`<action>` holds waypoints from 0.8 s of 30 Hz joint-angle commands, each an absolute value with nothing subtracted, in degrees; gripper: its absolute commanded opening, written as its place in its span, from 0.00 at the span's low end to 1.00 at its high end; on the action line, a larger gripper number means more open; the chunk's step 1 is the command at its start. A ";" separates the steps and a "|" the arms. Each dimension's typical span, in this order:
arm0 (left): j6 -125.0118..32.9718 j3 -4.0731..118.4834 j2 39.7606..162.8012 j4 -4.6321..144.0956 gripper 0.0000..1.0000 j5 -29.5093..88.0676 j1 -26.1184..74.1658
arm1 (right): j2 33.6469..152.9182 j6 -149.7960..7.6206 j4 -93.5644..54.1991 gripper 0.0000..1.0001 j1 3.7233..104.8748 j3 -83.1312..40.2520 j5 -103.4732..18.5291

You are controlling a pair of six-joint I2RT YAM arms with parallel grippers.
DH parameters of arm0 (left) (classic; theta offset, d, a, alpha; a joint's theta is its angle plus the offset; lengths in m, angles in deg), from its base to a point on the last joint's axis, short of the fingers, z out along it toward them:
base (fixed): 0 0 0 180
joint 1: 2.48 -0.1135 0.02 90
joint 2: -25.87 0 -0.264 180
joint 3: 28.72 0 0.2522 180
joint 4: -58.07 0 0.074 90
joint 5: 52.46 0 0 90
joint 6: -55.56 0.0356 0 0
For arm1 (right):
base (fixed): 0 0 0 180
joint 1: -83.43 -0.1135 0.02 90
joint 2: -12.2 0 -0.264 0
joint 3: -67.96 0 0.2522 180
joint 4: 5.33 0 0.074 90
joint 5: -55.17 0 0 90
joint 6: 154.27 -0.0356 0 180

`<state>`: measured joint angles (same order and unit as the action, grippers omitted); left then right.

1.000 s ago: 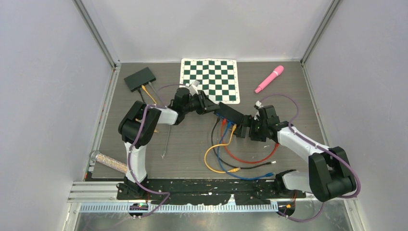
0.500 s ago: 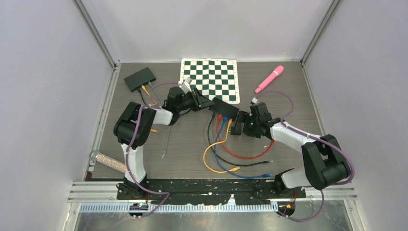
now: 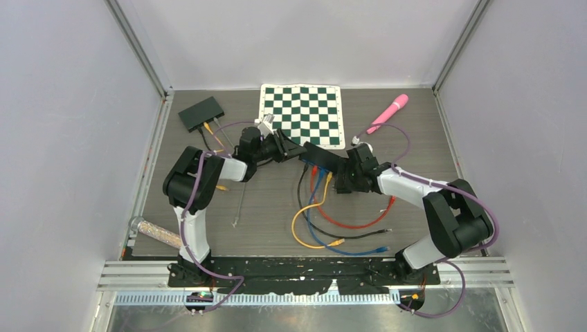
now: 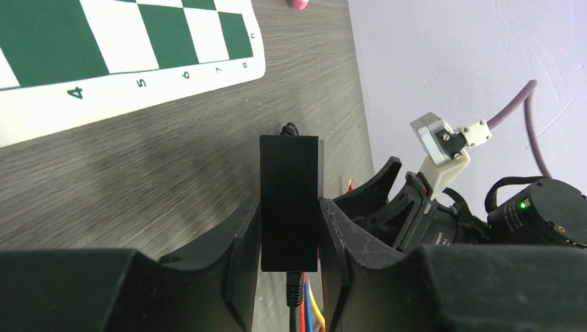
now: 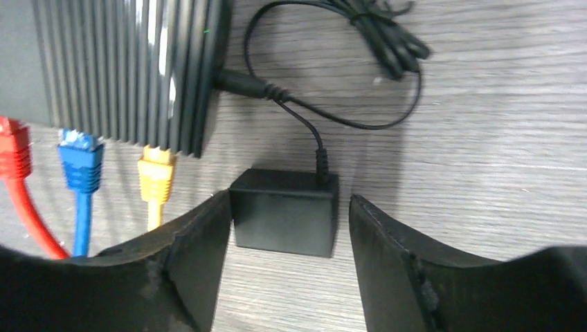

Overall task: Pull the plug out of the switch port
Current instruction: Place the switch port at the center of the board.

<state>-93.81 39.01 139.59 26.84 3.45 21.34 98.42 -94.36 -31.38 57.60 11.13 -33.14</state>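
Since the earlier view, the right arm has swung in toward the switch (image 3: 324, 156), and the left arm has held the switch nearly still.

Left fingers (image 4: 239, 266): clamped on one short end of the switch. It is held up clear of the desk (image 5: 484, 138).

Right fingers (image 5: 197, 256): apart and gripping nothing. They straddle a small black adapter block (image 5: 284, 221) lying flat on the desk, one finger almost against its side and the other with a plain gap. The block's thin cord (image 5: 304, 124) loops up to a round plug (image 5: 242, 84) seated in the switch's end face.

Red plug (image 5: 14, 149), blue plug (image 5: 82, 162) and yellow plug (image 5: 156, 176): seated in a row along the switch's near long face, their cables trailing back toward the arm bases.

Key relation: in the right wrist view the row of plugs lies ahead of the fingers and off to the left, with the yellow one nearest. Each plug's long axis stands square to the switch face, roughly in line with the fingers' reach. The free right arm looks the natural one to pull. It would first need to shift sideways off the block, then draw straight back from the face while the left arm holds the switch.
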 commanded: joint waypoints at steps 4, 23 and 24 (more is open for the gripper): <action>-94.78 37.56 138.11 22.74 0.00 3.72 21.79 | 93.87 -87.81 -39.73 0.50 57.63 10.19 -17.34; -110.11 24.53 141.14 3.61 0.00 21.41 28.78 | 90.28 -86.88 -46.77 0.59 70.37 8.21 -11.14; -110.79 24.40 141.63 2.98 0.00 21.98 29.46 | 90.39 -86.25 -46.90 0.61 70.98 8.00 -10.90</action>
<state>-106.34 24.41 139.83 13.16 17.14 27.94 90.94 -88.11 -45.79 69.95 12.04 -16.39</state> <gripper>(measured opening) 0.343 0.588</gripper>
